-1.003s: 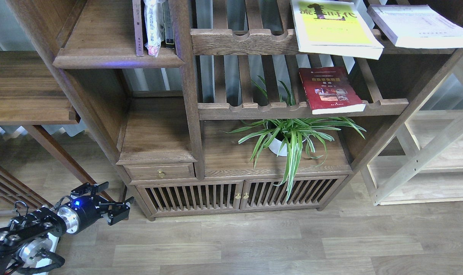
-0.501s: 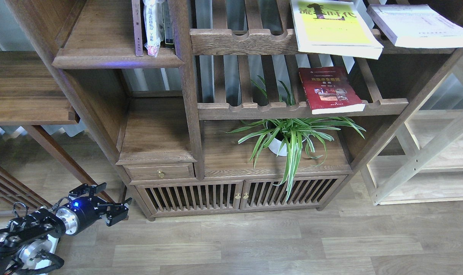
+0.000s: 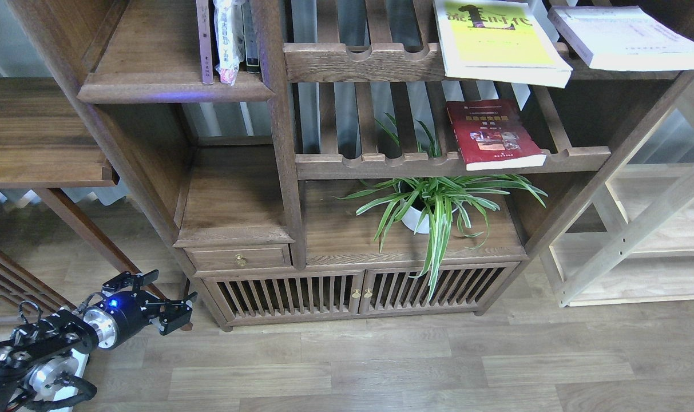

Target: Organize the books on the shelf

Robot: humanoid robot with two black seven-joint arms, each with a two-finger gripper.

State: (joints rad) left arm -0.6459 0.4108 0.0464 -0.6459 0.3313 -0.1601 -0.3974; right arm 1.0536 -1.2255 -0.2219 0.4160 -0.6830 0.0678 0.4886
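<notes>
Dark-brown wooden shelving fills the wall above a plank floor. Its solid shelf (image 3: 169, 86) at upper left carries a few upright volumes at its right end. On the top slatted rack lie the yellow-green book (image 3: 498, 40) and the pale book (image 3: 627, 37); the red book (image 3: 492, 134) lies on the rack below, above a spider plant (image 3: 432, 206). Low at left, the left gripper (image 3: 163, 300) hangs spread and empty.

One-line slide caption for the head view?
Left gripper open near floor; three books lie flat on slatted racks.
</notes>
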